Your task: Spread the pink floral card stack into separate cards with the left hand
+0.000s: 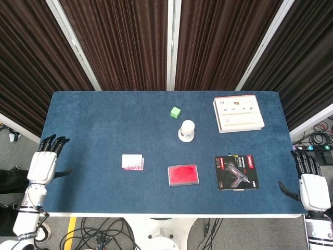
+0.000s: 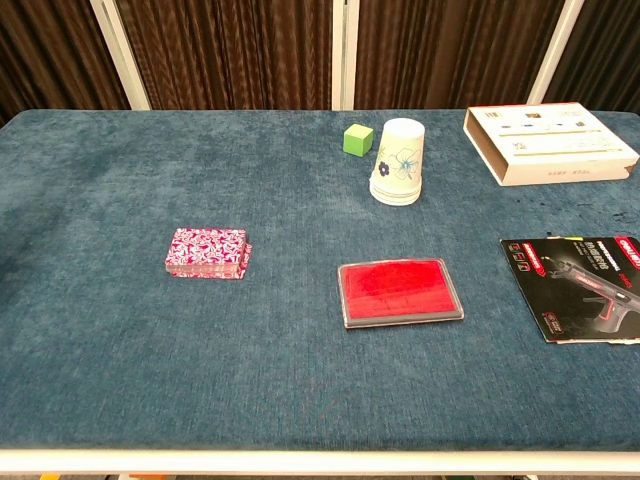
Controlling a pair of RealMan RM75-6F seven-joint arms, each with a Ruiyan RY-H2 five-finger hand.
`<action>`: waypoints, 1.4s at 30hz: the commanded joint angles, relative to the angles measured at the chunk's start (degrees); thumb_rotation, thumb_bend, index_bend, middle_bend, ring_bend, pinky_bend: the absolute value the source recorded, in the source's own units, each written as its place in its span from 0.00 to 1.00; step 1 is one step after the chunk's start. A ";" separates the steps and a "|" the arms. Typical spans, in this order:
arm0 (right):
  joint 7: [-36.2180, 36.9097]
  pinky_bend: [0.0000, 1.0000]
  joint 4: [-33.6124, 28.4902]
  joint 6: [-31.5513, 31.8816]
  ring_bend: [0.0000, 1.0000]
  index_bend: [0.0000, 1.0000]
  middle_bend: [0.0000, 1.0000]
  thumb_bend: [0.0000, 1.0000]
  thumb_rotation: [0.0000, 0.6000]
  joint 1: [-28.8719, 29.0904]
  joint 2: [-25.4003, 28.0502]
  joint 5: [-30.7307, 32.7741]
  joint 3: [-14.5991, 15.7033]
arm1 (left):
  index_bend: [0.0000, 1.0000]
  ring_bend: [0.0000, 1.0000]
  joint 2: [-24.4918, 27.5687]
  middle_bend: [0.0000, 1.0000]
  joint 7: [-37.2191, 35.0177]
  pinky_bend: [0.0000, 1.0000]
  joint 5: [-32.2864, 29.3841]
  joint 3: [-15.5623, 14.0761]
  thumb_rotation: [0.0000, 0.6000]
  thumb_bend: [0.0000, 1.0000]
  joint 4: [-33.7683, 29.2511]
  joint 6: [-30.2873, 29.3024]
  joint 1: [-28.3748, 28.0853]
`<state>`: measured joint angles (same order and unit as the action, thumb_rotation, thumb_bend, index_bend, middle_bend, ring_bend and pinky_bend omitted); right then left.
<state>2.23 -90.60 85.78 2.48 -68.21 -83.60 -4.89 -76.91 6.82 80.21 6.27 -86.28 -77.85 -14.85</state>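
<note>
The pink floral card stack lies as one neat pile on the blue table, left of centre; from above its pile looks white with a pink edge. My left hand hangs off the table's left edge, fingers apart and holding nothing, well left of the stack. My right hand hangs beyond the right edge, likewise open and empty. Neither hand shows in the chest view.
A red flat case lies right of the stack. A floral paper cup stands upside down beside a green cube. A white box sits at the back right, and a black tool leaflet at the right edge.
</note>
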 commanded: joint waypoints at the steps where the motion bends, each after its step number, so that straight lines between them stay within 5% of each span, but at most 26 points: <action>1: -0.54 0.00 0.22 -0.22 0.00 0.00 0.00 0.15 1.00 0.07 -0.06 -0.31 0.30 | 0.19 0.05 -0.19 0.13 -0.91 0.11 0.75 -0.35 1.00 0.06 -0.47 0.66 -0.55; 12: -0.91 0.00 -0.63 -0.45 0.00 0.00 0.00 0.15 1.00 0.11 0.72 0.30 0.04 | 0.19 0.05 -4.41 0.15 0.14 0.11 4.28 -1.45 1.00 0.06 -0.13 7.68 -6.42; 21: -0.28 0.00 0.50 -1.76 0.00 0.00 0.00 0.15 1.00 0.63 0.12 0.97 -0.04 | 0.19 0.05 -8.44 0.15 -0.75 0.11 -1.37 0.09 1.00 0.06 0.37 16.79 -11.33; 42: -0.11 0.00 1.16 -2.68 0.00 0.00 0.00 0.15 1.00 1.05 -0.18 1.38 -0.01 | 0.18 0.05 -19.57 0.18 1.51 0.11 -10.53 2.50 1.00 0.07 8.59 23.09 -16.76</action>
<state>2.12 -89.43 83.08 3.54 -68.41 -82.21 -4.89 -96.33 8.19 69.82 8.69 -77.77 -54.74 -31.47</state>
